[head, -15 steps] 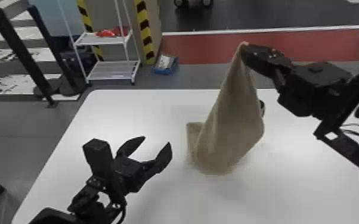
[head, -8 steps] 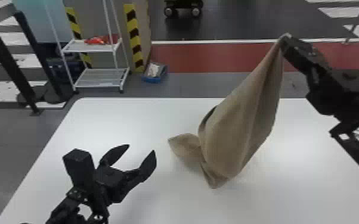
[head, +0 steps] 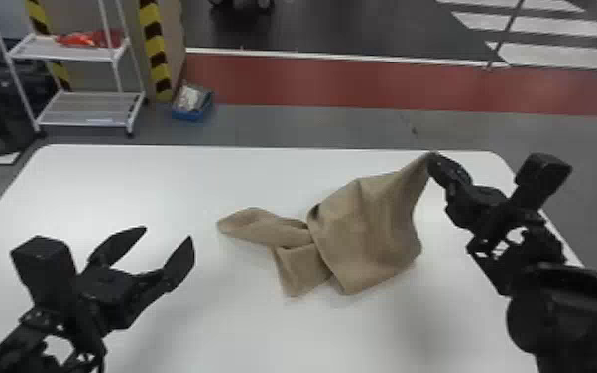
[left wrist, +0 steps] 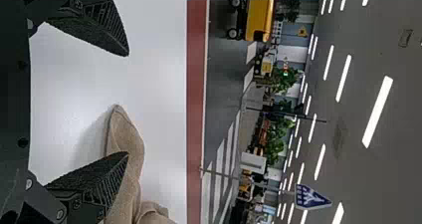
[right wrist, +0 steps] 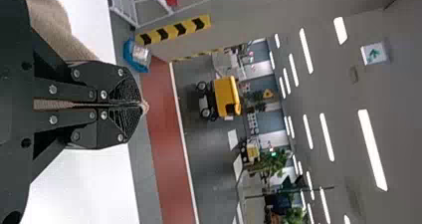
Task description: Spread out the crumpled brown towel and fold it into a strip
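The brown towel (head: 367,228) lies crumpled on the table, its right corner pulled up and its left part bunched in folds. At that raised corner my right gripper (head: 434,157) is shut on the cloth. The right wrist view has the gripper (right wrist: 142,106) with its two fingers pressed together and a bit of towel (right wrist: 52,22) between and beside them. Left of the towel, apart from it, my left gripper (head: 168,233) stands open and holds nothing. In the left wrist view the open gripper (left wrist: 128,104) has the towel (left wrist: 124,139) beyond its lower finger.
The white table (head: 129,183) carries the towel. Behind it on the floor stand a white shelf rack (head: 89,106) at the left and a blue bin (head: 192,113).
My right gripper has come down and toward the right with the towel corner, and more of the cloth now rests on the table. The head view has shifted too. My left gripper remains open.
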